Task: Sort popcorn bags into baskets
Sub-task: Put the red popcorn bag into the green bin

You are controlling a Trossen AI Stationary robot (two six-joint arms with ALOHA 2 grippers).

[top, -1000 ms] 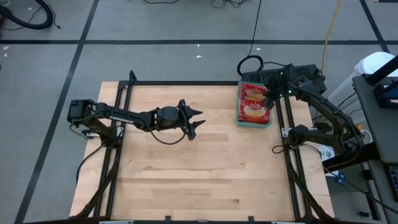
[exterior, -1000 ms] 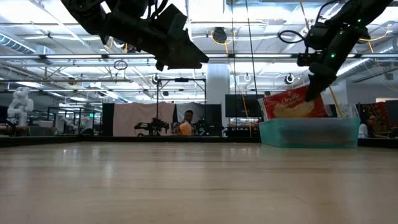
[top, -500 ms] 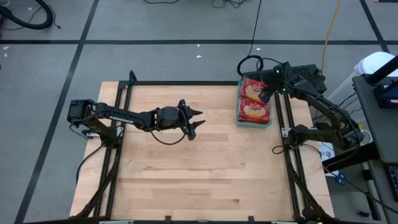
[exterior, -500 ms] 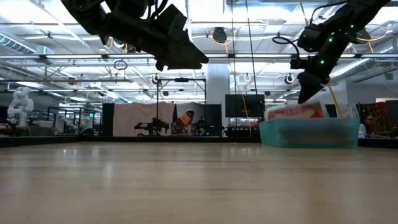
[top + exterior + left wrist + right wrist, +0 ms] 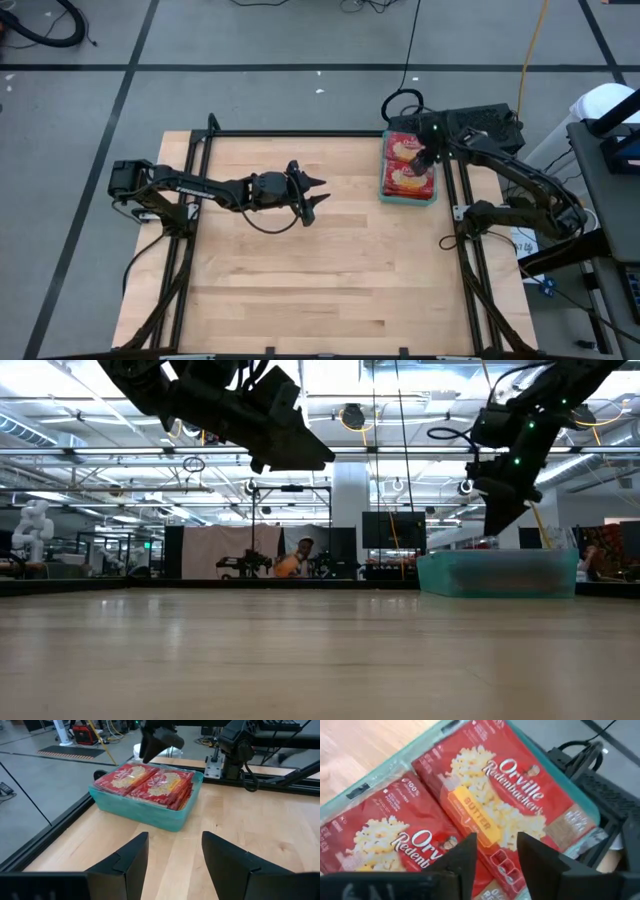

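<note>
Teal basket (image 5: 383, 192) sits at the upper right of the high view, at the table's (image 5: 300, 290) right edge, long axis running up and down the frame. In the low view it stands at right centre (image 5: 497, 575), with its translucent wall hiding the contents.

Contents: red popcorn bags (image 5: 405, 162), lying flat in two stacks that fill the basket end to end. Both top bags face up with the cream-yellow popcorn picture showing. In the left wrist view the stacks (image 5: 150, 781) lie side by side, and several bag edges show layered at the near end.

Right wrist view gives the labels: the upper bag (image 5: 507, 785) reads "Orville Redenbacher's", with a yellow band marked "BUTTER". The lower-left bag (image 5: 390, 845) shows "Orv..." and a small "100%" mark; other small print is unreadable. Lettering runs diagonally across that frame, both bags pointing the same way.

Right gripper (image 5: 425, 160) hangs over the basket's right side, just above the top bags. Its fingers (image 5: 465, 860) are parted a little and hold nothing. In the low view it hangs directly above the basket rim (image 5: 497, 520).

Left gripper (image 5: 313, 195) hovers above bare table at upper centre of the high view, well apart from the basket. Fingers (image 5: 127, 865) spread, empty, aimed toward the basket.
</note>
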